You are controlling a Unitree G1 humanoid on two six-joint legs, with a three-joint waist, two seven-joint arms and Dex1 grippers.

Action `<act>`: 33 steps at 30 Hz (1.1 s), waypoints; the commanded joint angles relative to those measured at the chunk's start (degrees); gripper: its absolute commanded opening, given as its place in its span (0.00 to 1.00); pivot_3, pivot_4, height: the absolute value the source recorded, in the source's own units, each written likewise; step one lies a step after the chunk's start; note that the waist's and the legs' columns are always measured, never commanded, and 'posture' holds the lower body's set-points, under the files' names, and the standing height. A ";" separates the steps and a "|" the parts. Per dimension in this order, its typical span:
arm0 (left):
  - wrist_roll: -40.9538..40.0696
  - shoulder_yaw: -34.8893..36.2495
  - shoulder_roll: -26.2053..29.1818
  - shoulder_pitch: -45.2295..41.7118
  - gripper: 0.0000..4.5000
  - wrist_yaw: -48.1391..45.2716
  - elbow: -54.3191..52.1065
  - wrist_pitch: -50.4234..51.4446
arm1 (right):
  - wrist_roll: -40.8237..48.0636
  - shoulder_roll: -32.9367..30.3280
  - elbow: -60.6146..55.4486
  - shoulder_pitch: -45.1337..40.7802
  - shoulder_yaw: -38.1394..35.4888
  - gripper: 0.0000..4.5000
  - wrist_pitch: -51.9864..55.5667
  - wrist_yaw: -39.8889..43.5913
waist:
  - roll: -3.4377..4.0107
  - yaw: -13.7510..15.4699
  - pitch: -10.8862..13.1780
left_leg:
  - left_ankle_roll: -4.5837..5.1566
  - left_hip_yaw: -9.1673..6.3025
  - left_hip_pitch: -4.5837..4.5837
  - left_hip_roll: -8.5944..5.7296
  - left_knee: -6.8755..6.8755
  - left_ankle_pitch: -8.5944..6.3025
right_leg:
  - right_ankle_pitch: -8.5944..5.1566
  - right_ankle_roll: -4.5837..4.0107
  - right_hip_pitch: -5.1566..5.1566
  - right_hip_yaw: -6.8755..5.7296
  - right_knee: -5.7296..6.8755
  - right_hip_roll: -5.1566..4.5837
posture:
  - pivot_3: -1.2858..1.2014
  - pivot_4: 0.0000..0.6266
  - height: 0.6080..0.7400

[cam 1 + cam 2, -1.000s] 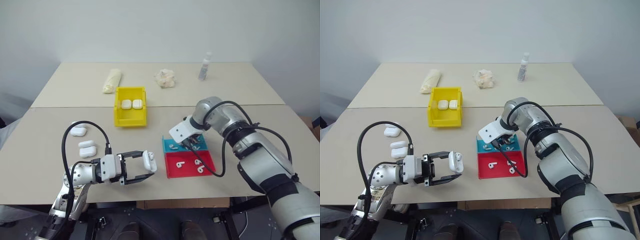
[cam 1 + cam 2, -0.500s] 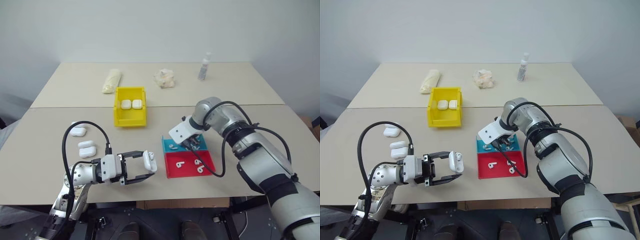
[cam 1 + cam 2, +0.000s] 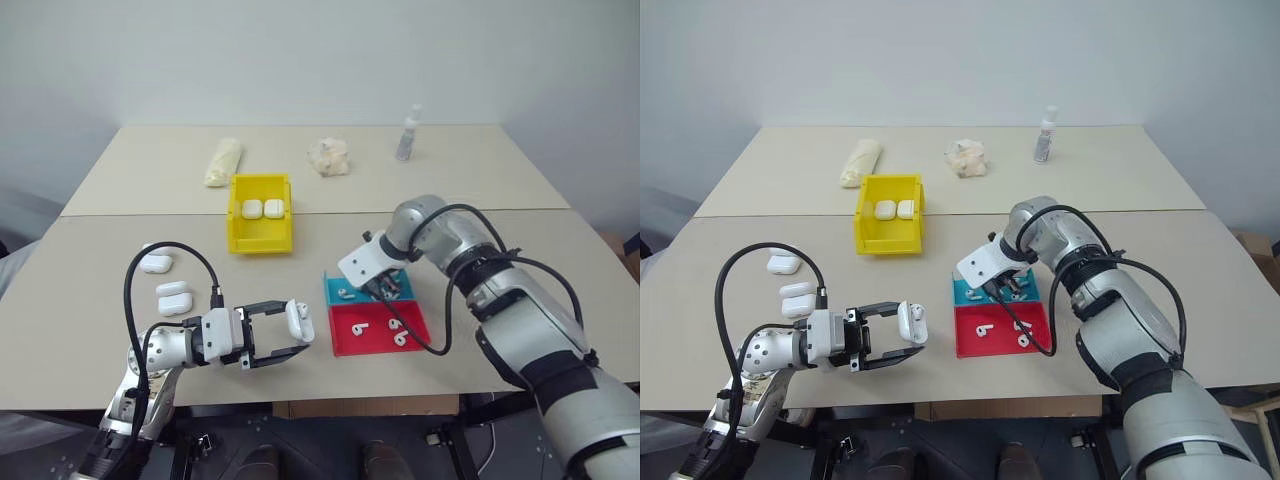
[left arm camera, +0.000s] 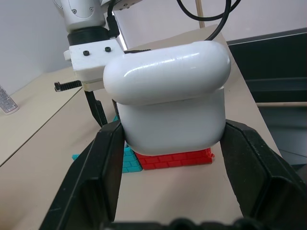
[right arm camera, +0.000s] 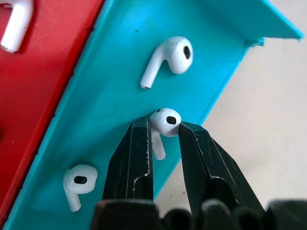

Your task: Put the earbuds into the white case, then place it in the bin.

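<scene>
As wrist-seen, earbud (image 5: 164,122) between fingers (image 5: 136,153)

Left arm: low at the table's near-left edge, forearm lying across toward the right, black cable looped above it.
Left gripper (image 3: 292,337): points level toward the right, its 2 black fingers clamped on the sides of a white case (image 4: 170,96) with the lid open.
Right arm: reaches forward over the table's near-right part, elbow bent, wrist turned inward.
Right gripper (image 5: 164,129): tilted steeply down, 2 fingertips pinching 1 earbud (image 5: 164,123) by its head.
</scene>
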 commanded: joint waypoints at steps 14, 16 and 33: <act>-10.85 -1.30 -4.97 -15.34 0.61 2.92 -7.79 14.55 | 48.76 -5.88 -79.66 23.43 -53.82 0.14 69.62 -14.97 | 0.03 1.94 0.02 | 0.03 -0.37 -0.26 -0.02 0.14 -0.02 | 0.02 0.01 0.11 -0.29 -0.07 -0.03 | 0.52 0.24 1.00; -12.01 -1.34 -5.81 -16.85 0.61 2.33 -7.71 15.43 | 60.06 -2.18 -85.32 24.96 -60.28 0.14 77.64 -20.43 | 0.03 1.84 0.02 | 0.03 -0.40 -0.25 -0.03 0.17 -0.02 | 0.02 0.02 0.16 -0.27 -0.07 -0.03 | 0.52 0.24 1.00; -11.55 -2.01 -10.01 -20.79 0.61 1.54 -6.58 17.31 | 89.95 -0.89 -96.16 45.84 -56.73 0.14 70.10 -41.78 | 0.02 1.31 -0.01 | 0.05 -0.66 -0.07 -0.08 0.11 -0.02 | 0.02 0.01 0.25 -0.24 -0.32 -0.01 | 0.52 0.24 1.00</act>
